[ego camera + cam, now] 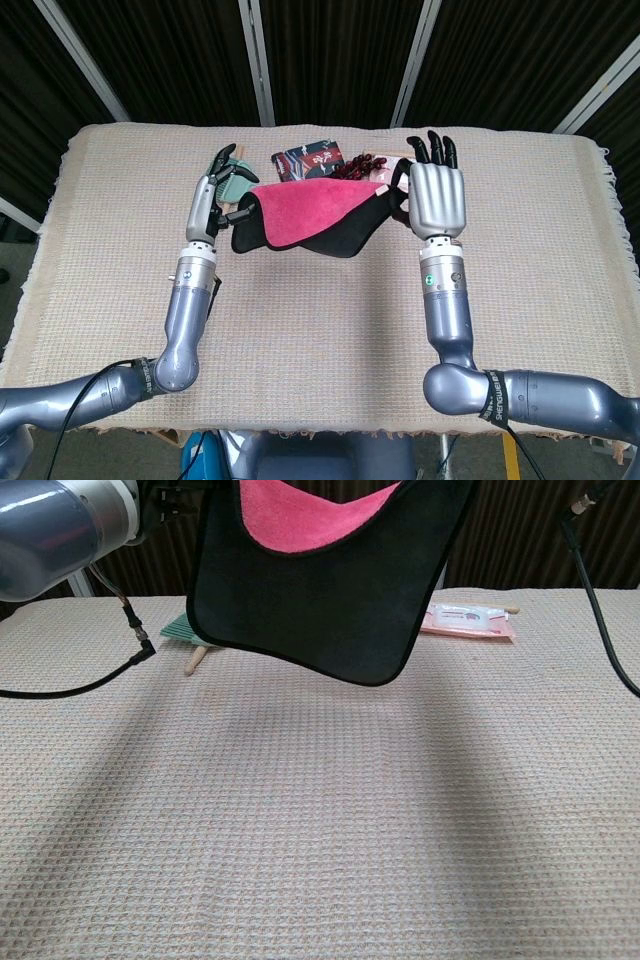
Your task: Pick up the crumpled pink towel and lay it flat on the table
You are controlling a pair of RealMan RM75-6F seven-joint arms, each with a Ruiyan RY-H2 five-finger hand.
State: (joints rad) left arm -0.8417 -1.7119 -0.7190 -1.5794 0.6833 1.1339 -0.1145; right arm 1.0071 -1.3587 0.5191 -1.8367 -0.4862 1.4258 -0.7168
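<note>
Writing is showing in two places, but none of it is resolving into readable words: pale characters are running across the dark patterned packet (310, 163) at the far side of the table, and small print is sitting on the white label of the pink pouch (468, 620). Whether either one is holding anything cannot be told.

Both hands are holding the pink towel (305, 213) up in the air above the table (540, 250), well clear of the woven cloth. The towel is hanging stretched between them, pink face turned upward in the head view and its black backing (310, 600) facing the chest camera, sagging in a curved lower edge. The left hand (210, 195) is pinching the towel's left corner between thumb and a finger, with the other fingers reaching up and apart. The right hand (438, 190) is showing its silver back to the head camera, dark fingers pointing away; the towel's right corner is meeting it on the thumb side, though the grip itself is lying hidden behind the hand.

Beyond the towel, a green dustpan with a wooden stick under it is lying beside the left hand, and dark red beads (352, 168) are resting next to the patterned packet.
</note>
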